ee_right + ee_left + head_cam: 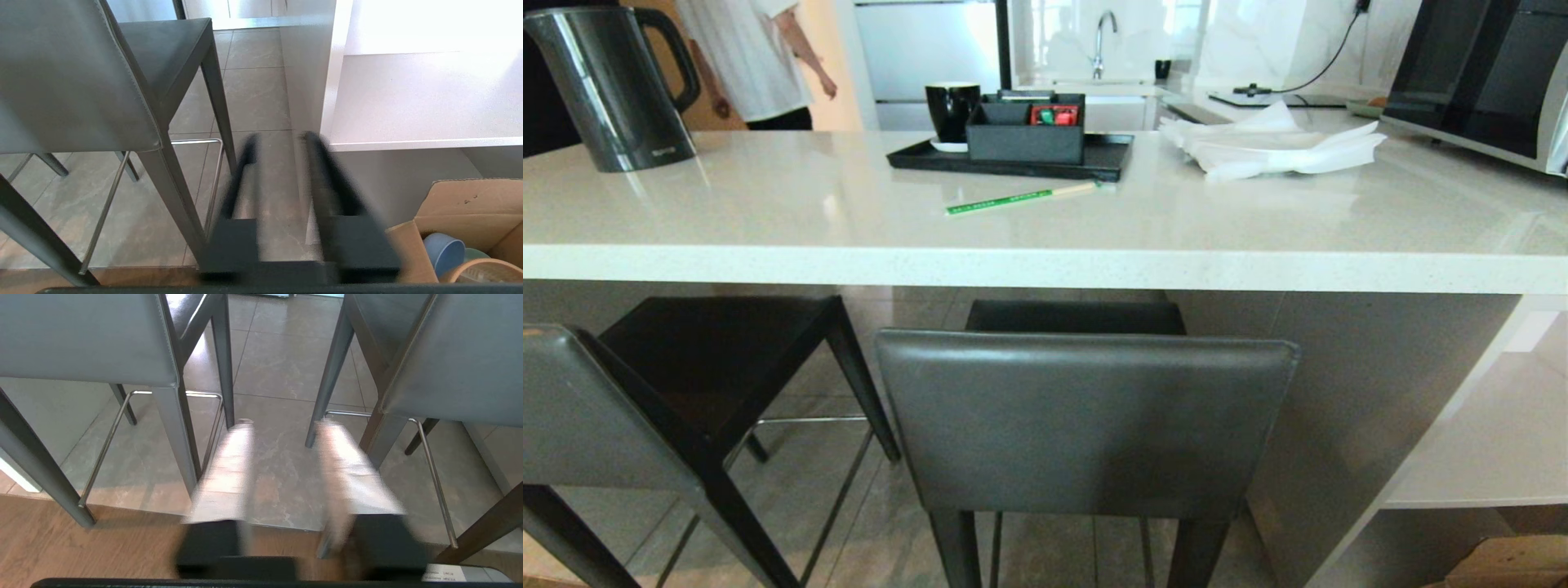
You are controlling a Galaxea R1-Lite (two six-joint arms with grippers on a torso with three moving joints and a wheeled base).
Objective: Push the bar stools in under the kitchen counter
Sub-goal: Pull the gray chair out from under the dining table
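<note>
Two bar stools stand in front of the kitchen counter (pixel 1045 269), a thick white slab. One stool's dark grey backrest (pixel 1086 420) faces me at centre, with its seat partly under the slab. The other stool (pixel 588 408) stands at the left, turned at an angle. Neither arm shows in the head view. My left gripper (pixel 284 424) hangs open over the floor between the two stools' legs, touching nothing. My right gripper (pixel 281 138) is open too, beside the centre stool's backrest (pixel 69 81) and its rear leg, with nothing between its fingers.
On the counter stand a kettle (pixel 613 90), a black tray (pixel 1013 159), a green stick (pixel 1021 198), white napkins (pixel 1274 147) and a microwave (pixel 1486 73). A person (pixel 760 57) stands behind it. A white shelf unit (pixel 1486 441) and a cardboard box (pixel 470 204) are at the right.
</note>
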